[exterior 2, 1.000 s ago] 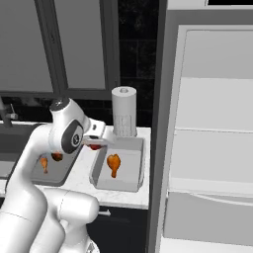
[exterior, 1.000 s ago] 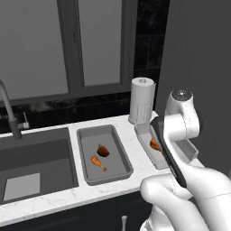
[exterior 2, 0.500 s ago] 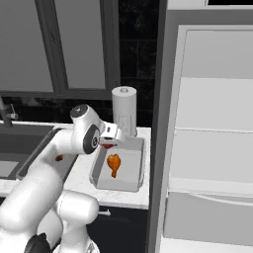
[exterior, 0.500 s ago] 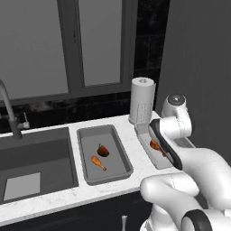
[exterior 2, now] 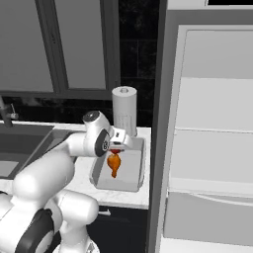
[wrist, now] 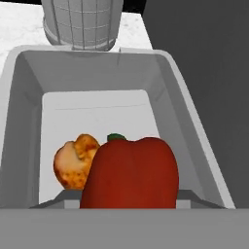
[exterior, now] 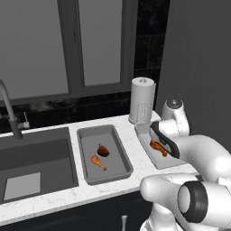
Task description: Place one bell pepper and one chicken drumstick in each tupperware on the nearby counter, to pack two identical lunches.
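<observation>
**Holding a red pepper over the right-hand tub**

Looking along the hand, we see a red bell pepper point(wrist: 130, 172) low in the centre of the frame, its green stem up, sitting at the claw point(exterior 2: 116, 149) and hiding the finger tips; we take it to be clamped there, though the tips themselves are covered. Just left of it and behind, a browned chicken drumstick point(wrist: 75, 161) lies on the floor of a grey tupperware point(wrist: 189, 126). A white paper towel roll point(wrist: 81, 22) stands beyond the tub's far wall, at the top of the frame.

In the right base view, the arm reaches to the middle of the frame, and the claw hangs above the far half of this tub point(exterior 2: 140, 170), with the drumstick point(exterior 2: 114, 164) directly under it. A sliver of red shows at the claw there. The towel roll point(exterior 2: 124, 111) stands just behind the tub on the white bench point(exterior 2: 129, 195).

In the left base view, the second tupperware point(exterior: 118, 146) sits in the centre, beside the dark sink point(exterior: 40, 155) at left. It holds a dark red pepper point(exterior: 103, 150) and a drumstick point(exterior: 98, 162), close together but apart. The arm covers much of the right tub point(exterior: 159, 161), where its drumstick point(exterior: 158, 147) peeks out.
</observation>
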You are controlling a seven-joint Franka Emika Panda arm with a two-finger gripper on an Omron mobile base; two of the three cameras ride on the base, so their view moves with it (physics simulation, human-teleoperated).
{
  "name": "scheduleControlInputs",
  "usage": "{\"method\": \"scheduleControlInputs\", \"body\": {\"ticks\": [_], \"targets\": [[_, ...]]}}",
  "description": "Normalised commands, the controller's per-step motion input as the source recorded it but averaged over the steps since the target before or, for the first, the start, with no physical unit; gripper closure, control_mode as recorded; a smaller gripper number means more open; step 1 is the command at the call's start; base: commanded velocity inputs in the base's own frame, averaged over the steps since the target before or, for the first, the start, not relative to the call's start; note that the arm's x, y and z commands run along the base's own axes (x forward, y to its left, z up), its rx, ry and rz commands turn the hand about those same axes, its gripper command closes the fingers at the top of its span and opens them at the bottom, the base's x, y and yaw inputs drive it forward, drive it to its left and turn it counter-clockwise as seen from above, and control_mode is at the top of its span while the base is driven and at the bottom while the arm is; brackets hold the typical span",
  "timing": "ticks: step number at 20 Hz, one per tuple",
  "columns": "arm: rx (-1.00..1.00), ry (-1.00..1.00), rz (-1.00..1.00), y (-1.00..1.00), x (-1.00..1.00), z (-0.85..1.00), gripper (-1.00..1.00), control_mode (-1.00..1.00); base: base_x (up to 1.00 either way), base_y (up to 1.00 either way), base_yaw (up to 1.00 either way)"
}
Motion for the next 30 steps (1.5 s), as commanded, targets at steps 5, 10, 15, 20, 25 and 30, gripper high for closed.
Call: {"method": "scheduleControlInputs", "body": {"ticks": [5, 10, 15, 20, 25, 30], "targets": [[0.00, 0.00, 0.00, 0.00, 0.17, -0.27, 1.00, -1.00, 0.00, 0.00, 0.00], [0.00, 0.00, 0.00, -0.02, 0.14, -0.27, 1.00, -1.00, 0.00, 0.00, 0.00], [0.00, 0.01, 0.00, 0.00, 0.04, -0.17, 1.00, -1.00, 0.00, 0.00, 0.00], [0.00, 0.02, 0.00, 0.00, 0.01, -0.12, 1.00, -1.00, 0.00, 0.00, 0.00], [0.00, 0.02, 0.00, 0.00, 0.00, -0.11, -1.00, -1.00, 0.00, 0.00, 0.00], [0.00, 0.03, 0.00, 0.00, 0.09, -0.10, -1.00, -1.00, 0.00, 0.00, 0.00]]}}
